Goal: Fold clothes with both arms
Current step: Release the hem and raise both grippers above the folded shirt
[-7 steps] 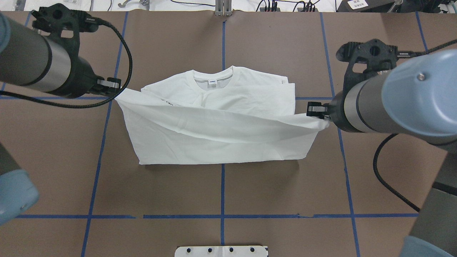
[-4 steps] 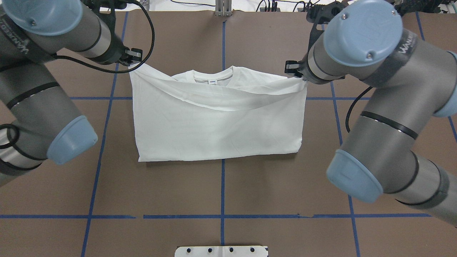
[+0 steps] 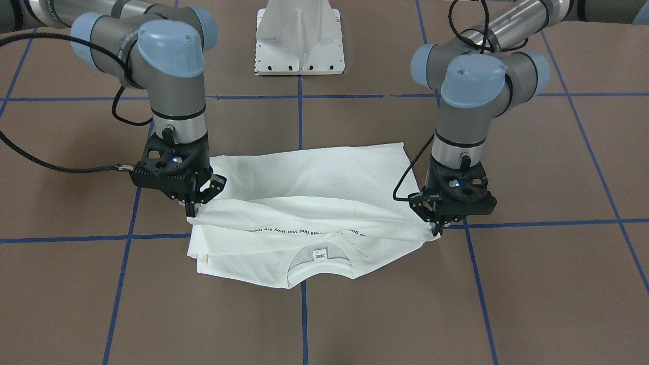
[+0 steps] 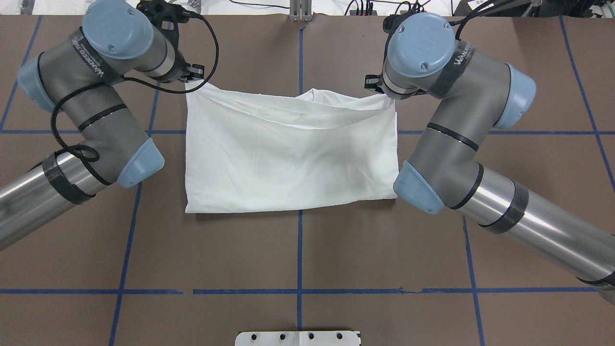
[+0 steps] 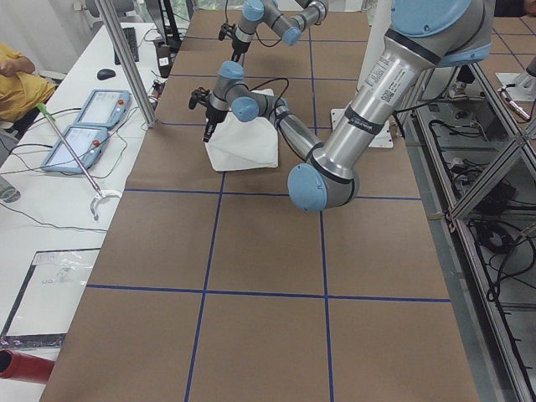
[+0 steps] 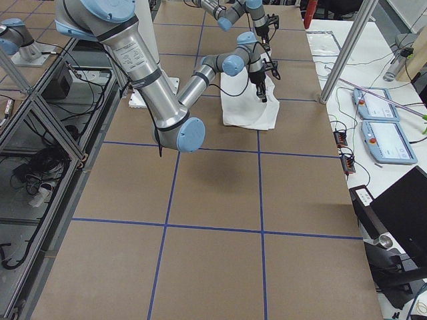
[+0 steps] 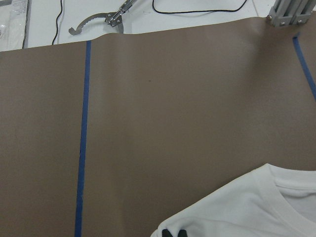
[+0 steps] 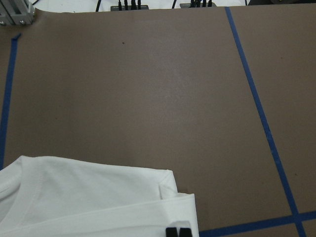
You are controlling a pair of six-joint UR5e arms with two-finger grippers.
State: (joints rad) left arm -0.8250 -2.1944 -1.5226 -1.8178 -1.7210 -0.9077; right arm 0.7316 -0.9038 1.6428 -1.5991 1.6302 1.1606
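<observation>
The white T-shirt (image 4: 288, 158) lies mid-table, its near half folded over toward the collar. In the front-facing view the shirt (image 3: 314, 177) shows a line of black text (image 3: 304, 231) and the neck label (image 3: 319, 254) under the raised edge. My left gripper (image 4: 194, 79) is shut on the folded edge's left corner, also seen in the front-facing view (image 3: 437, 230). My right gripper (image 4: 379, 93) is shut on the right corner, also seen there (image 3: 192, 213). Both hold the edge just above the shoulders. The wrist views show closed fingertips (image 7: 174, 233) (image 8: 177, 232) over cloth.
Brown table surface with blue tape grid lines (image 4: 300, 250). The white pedestal base (image 3: 299, 40) is at the robot's side. An aluminium post (image 4: 300, 9) and cables sit at the far edge. A side bench with tablets (image 5: 84, 126) runs beyond the far edge.
Both grippers carried the shirt's hem away from the robot, from mid-shirt to the collar line. The folded layer now covers the collar in the overhead view.
</observation>
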